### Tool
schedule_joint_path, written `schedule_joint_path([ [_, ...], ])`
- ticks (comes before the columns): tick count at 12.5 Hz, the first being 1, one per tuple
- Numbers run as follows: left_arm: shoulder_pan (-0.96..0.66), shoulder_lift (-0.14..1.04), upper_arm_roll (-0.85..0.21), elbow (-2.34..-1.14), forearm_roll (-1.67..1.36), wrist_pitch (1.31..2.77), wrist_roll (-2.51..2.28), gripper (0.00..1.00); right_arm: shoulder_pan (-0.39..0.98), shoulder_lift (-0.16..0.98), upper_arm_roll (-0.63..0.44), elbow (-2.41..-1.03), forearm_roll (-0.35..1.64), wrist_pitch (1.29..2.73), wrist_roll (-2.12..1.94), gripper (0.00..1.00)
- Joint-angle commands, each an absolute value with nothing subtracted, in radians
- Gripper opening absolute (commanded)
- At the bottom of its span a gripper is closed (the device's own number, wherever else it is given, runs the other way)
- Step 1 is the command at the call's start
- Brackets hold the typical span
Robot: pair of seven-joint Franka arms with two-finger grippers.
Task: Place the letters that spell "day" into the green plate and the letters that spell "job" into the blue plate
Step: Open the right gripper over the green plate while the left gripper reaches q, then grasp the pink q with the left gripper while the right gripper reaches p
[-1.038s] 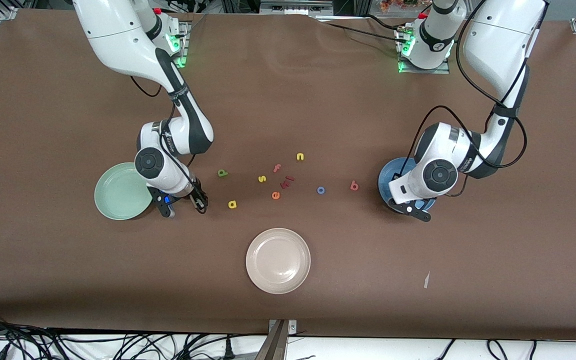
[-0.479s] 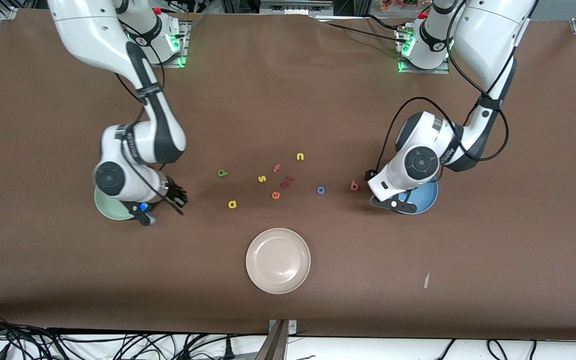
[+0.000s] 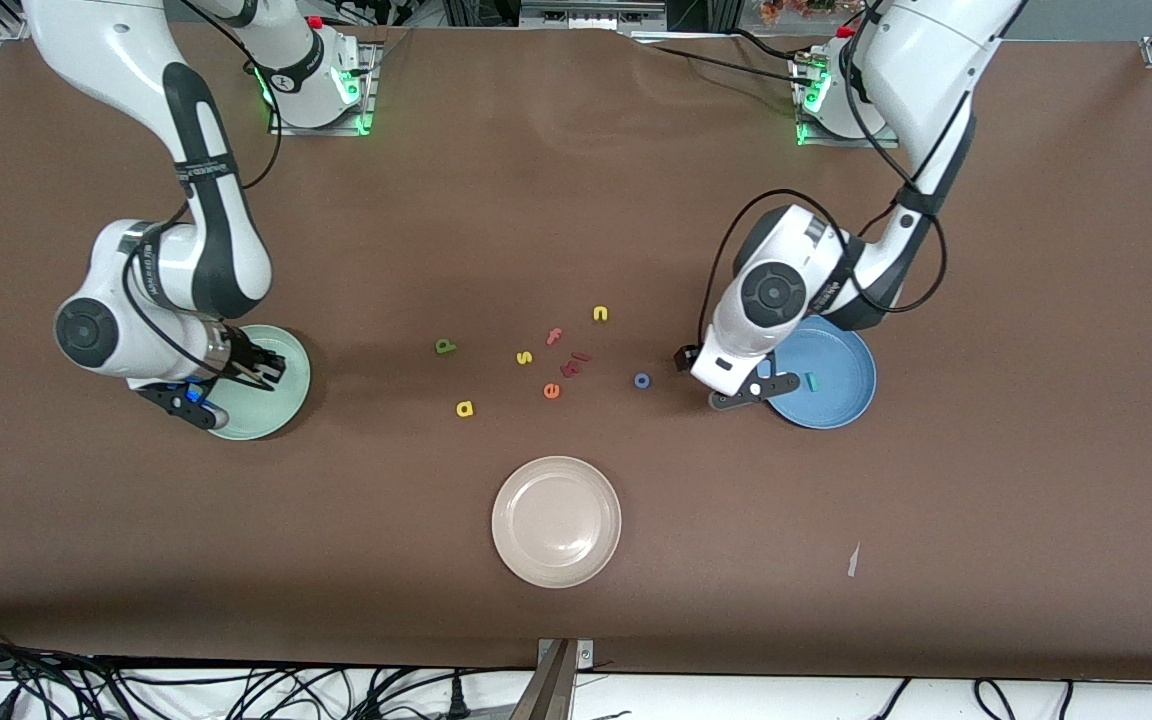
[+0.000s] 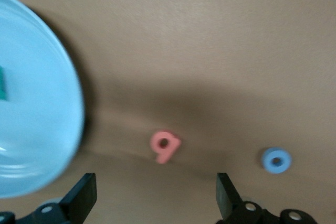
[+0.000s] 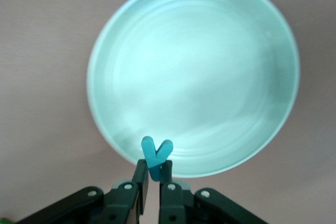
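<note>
Strewn across the brown tabletop [image 3: 576, 200], toy letters reading "d" [image 3: 445, 346], "s" [image 3: 524, 357], "n" [image 3: 600, 313], "a" [image 3: 464, 408], "e" [image 3: 551, 391].

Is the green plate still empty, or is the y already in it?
Empty: the green plate shows bare, and the right tool holds the teal y over its rim.

Left hand [image 4: 152, 203] spread, right hand [image 5: 155, 179] pinched.

A brown bench [image 3: 576, 200] carries three plates: a green plate [image 3: 281, 400] toward the right arm's end, a blue plate [image 3: 836, 385] toward the left arm's end, and a beige plate [image 3: 556, 520] nearest the front camera. Between them lie loose letters: green "d" [image 3: 445, 346], yellow "a" [image 3: 464, 408], yellow "s" [image 3: 524, 357], yellow "n" [image 3: 600, 314], orange "e" [image 3: 551, 391], pink "f" [image 3: 554, 336], blue "o" [image 3: 642, 380], pink "b" [image 4: 165, 146].
</note>
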State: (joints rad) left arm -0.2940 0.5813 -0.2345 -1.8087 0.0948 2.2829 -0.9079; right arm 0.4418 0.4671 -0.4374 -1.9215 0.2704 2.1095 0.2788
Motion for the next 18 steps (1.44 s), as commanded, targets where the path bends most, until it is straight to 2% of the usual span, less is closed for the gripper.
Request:
schedule_joint_path([
  [1, -0.290, 0.612, -0.225, -1.815, 0.092, 2.373, -0.988, 1.00, 0.437, 0.445, -0.466, -2.017, 0.285, 2.192, 0.137, 0.00],
  [2, -0.278, 0.621, -0.225, -1.816, 0.087, 2.387, -0.988, 1.00, 0.431, 0.443, -0.466, -2.013, 0.285, 2.183, 0.135, 0.46],
  [3, -0.266, 0.627, -0.225, -1.816, 0.087, 2.387, -0.974, 1.00, 0.433, 0.442, -0.465, -2.011, 0.285, 2.181, 0.146, 0.99],
  [5, -0.265, 0.646, -0.225, -1.816, 0.094, 2.378, -0.974, 1.00, 0.437, 0.437, -0.459, -2.008, 0.294, 2.181, 0.182, 1.00],
  [7, -0.271, 0.649, -0.225, -1.812, 0.095, 2.378, -0.977, 0.86, 0.465, 0.437, -0.449, -1.987, 0.295, 2.180, 0.312, 1.00],
  [9, -0.272, 0.658, -0.225, -1.815, 0.095, 2.379, -0.976, 0.77, 0.533, 0.439, -0.445, -1.979, 0.299, 2.190, 0.479, 1.00],
  [11, -0.273, 0.678, -0.225, -1.819, 0.095, 2.376, -0.980, 0.76, 0.607, 0.446, -0.443, -1.967, 0.365, 2.197, 0.627, 1.00],
  [13, -0.272, 0.678, -0.225, -1.818, 0.095, 2.376, -0.979, 0.70, 0.667, 0.452, -0.445, -1.967, 0.414, 2.218, 0.754, 1.00],
  [15, -0.272, 0.677, -0.225, -1.818, 0.095, 2.376, -0.977, 0.52, 0.741, 0.463, -0.443, -1.967, 0.414, 2.264, 0.935, 1.00],
  [16, -0.272, 0.673, -0.225, -1.818, 0.095, 2.376, -0.977, 0.36, 0.780, 0.469, -0.443, -1.976, 0.414, 2.298, 1.013, 1.00],
  [17, -0.272, 0.673, -0.225, -1.816, 0.095, 2.375, -0.979, 0.25, 0.831, 0.479, -0.443, -1.980, 0.414, 2.337, 1.105, 1.00],
  [18, -0.272, 0.673, -0.225, -1.816, 0.095, 2.375, -0.979, 0.18, 0.856, 0.488, -0.442, -1.983, 0.414, 2.370, 1.180, 1.00],
])
